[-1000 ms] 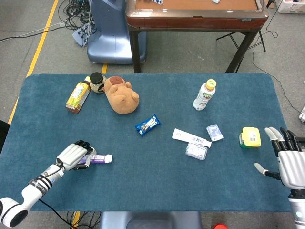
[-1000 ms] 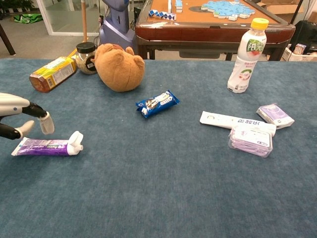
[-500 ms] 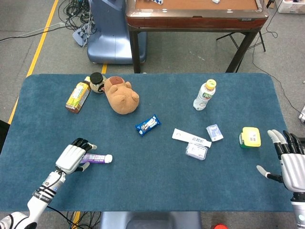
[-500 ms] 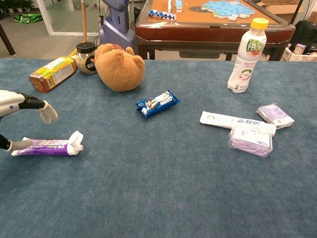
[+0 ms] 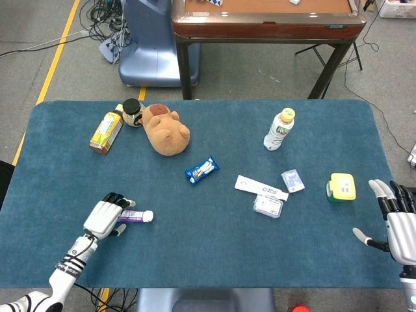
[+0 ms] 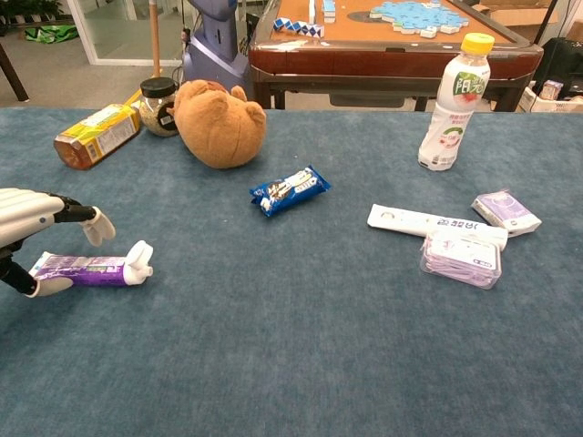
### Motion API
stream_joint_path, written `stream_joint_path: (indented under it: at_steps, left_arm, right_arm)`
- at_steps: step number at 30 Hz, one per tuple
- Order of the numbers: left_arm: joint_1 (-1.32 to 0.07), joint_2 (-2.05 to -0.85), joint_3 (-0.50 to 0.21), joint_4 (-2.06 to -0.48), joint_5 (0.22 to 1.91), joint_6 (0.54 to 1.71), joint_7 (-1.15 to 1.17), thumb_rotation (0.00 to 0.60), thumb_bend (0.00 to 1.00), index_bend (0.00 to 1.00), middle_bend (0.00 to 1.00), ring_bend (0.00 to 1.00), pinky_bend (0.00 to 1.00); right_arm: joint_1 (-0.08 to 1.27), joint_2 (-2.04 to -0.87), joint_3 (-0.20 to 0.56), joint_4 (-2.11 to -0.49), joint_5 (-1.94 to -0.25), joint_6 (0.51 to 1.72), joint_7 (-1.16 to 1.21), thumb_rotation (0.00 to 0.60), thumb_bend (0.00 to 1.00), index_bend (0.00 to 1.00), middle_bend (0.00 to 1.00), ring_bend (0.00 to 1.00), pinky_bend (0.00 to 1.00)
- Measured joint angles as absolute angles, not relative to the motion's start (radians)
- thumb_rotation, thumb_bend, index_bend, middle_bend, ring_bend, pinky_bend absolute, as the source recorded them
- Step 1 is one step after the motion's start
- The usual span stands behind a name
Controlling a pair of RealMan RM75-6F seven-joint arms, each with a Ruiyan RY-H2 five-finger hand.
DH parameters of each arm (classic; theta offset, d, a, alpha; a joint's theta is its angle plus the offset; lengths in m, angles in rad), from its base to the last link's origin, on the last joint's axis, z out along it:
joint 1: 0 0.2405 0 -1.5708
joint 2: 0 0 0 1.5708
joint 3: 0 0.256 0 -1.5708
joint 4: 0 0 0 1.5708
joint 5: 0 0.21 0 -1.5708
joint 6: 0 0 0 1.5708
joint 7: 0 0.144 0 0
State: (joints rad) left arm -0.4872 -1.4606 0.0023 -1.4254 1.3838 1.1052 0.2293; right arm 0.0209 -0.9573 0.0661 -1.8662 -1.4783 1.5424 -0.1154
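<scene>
Your blue felt tabletop (image 5: pixel 195 253) stands on grey floor, left hand (image 5: pixel 107 216) spread over the glossy purple tube (image 6: pixel 91 269), right hand (image 5: pixel 396 218) splayed, holding nothing.

Purple tube (image 6: pixel 86 269); blue tablecloth (image 6: pixel 301 346)

A blue carpeted worktop (image 5: pixel 208 260) stands on a grey floor (image 5: pixel 260 71). Beyond its far edge is a brown wooden table (image 5: pixel 266 26) with dark legs, and just to that table's left a blue-grey machine base (image 5: pixel 146 55). Black cables (image 5: pixel 104 13) lie near a yellow floor line (image 5: pixel 55 58) beyond the far left corner.
</scene>
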Motion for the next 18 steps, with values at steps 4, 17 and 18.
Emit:
stream_joint_path:
  at_steps: [4,17,18]
  left_arm:
    - [-0.489,-1.477,-0.008,-1.409,1.368,1.092,0.23,0.6,0.26,0.27,0.32,0.19,0.13]
    - [-0.487,-1.509,-0.02,-1.357,1.355,1.081,0.237,0.6,0.26,0.32,0.36,0.2,0.14]
    - [-0.487,-1.511,-0.02,-1.353,1.355,1.081,0.235,0.6,0.26,0.33,0.36,0.21,0.14]
  right_arm:
    - [0.02,-0.958,0.066,-1.863,-1.479,1.541,-0.109,0.6,0.04,0.0,0.12,0.01,0.0]
    - [0.012,-0.954,0.066,-1.859,-1.473,1.542,-0.096,0.6,0.04,0.0,0.12,0.01,0.0]
    - [0.012,-0.954,0.066,-1.859,-1.473,1.541,-0.095,0.6,0.04,0.0,0.12,0.01,0.0]
